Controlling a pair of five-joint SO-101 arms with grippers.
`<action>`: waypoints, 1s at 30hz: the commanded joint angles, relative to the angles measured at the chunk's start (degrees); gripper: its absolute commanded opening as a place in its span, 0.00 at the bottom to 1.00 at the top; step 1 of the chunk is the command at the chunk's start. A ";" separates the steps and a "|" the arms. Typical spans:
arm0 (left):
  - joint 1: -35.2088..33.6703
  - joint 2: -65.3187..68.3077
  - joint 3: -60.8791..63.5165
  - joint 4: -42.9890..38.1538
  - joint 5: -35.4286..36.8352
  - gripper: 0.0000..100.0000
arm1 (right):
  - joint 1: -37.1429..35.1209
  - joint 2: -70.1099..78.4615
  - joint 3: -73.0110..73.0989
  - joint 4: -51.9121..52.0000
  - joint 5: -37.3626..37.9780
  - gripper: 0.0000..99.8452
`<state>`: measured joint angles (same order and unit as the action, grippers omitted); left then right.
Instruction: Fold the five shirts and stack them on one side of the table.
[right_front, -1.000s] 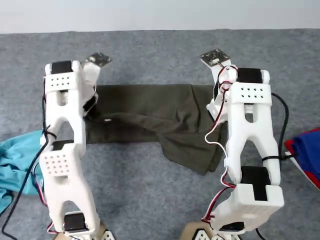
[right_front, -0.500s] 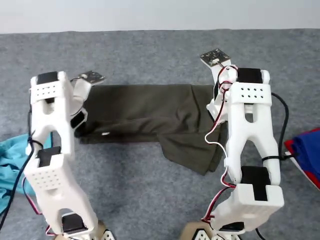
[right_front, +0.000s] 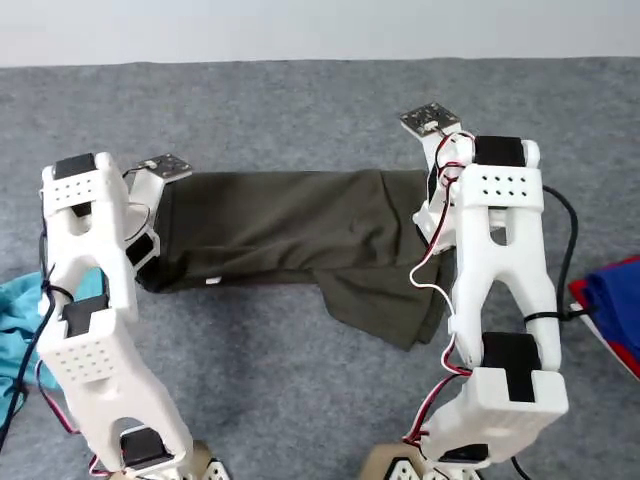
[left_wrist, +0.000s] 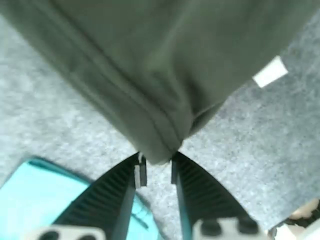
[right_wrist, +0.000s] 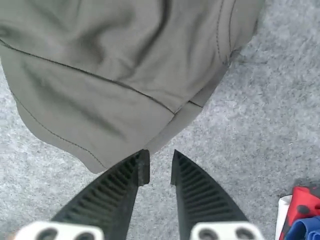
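- A teal shirt (right_front: 18, 312) lies crumpled at the left edge of the grey worktop (right_front: 300, 110), partly under the left arm (right_front: 92, 300). In the left wrist view the same teal cloth (left_wrist: 30, 200) shows just beside the claw's fingers.
- The left arm stands at the left end of the olive shirt (right_front: 290, 225). The left claw (left_wrist: 157, 167) is opening at that end. A rounded fold of the hem lies between its two black fingertips (left_wrist: 140, 172), and the cloth spreads away from them over the worktop.
- A small white tag (right_front: 213, 281) sticks out from the near edge of the olive shirt, a little right of the left claw. It rests on the grey surface.
- The olive shirt lies in the middle of the worktop as a long band running left to right between the two arms. It is mostly flat, with creases across it. Right of the middle, a loose flap hangs toward the near side, and its right end passes under the right arm (right_front: 497, 260).
- The right claw (right_wrist: 159, 167) is slightly open and holds nothing, and grey worktop shows in the narrow gap. Its tips sit just at the curved, stitched edge of the olive flap.
- A blue and red shirt (right_front: 615, 300) is bunched at the right edge of the worktop, well apart from the olive one.
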<state>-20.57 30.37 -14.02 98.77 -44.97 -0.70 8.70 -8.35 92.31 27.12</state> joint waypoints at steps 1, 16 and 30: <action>-0.44 -4.48 -5.49 0.44 0.00 0.10 | 0.40 -0.31 -2.64 -0.13 -0.70 0.08; 0.53 -4.40 -22.37 0.79 3.25 0.09 | 0.22 0.13 -2.73 -14.55 -8.44 0.08; 5.10 -1.49 -13.05 -19.87 27.78 0.10 | 4.00 19.47 -19.60 -10.15 -12.48 0.08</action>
<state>-17.23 30.37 -27.82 83.30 -21.49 2.29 27.43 -21.45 79.47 16.13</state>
